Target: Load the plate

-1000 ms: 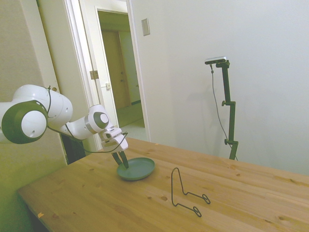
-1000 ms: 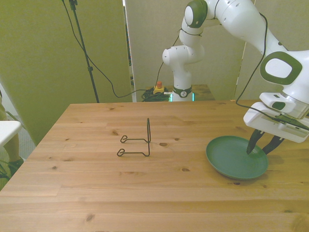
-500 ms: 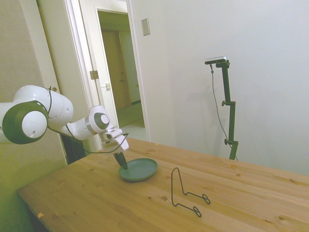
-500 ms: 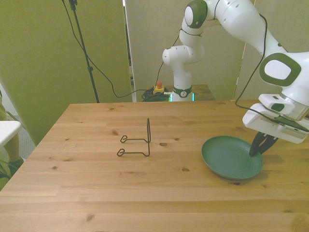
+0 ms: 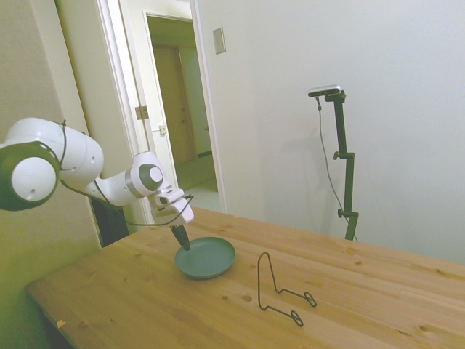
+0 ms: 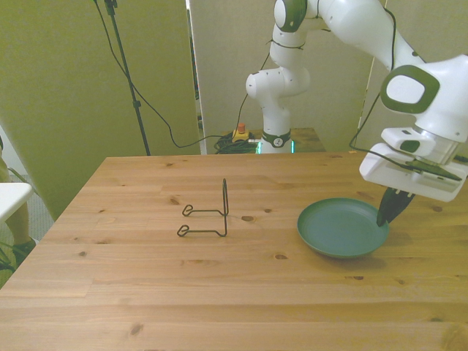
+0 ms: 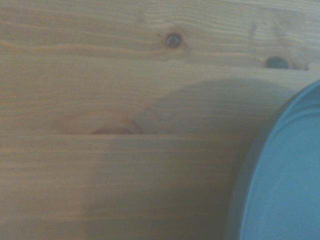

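Teal plate (image 6: pixel 341 227) pinched at its rim by gripper (image 6: pixel 387 213), lifted off wooden table (image 6: pixel 219 292). Black wire stand (image 6: pixel 208 216) well apart toward front view's left.

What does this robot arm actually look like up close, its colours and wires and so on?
The arm is glossy white with rounded segments. Its joints carry dark olive-green caps, one ringed around a white oval. A thin black cable loops along the outside. The wrist ends in a flat white block, and the gripper below it has slim dark fingers.
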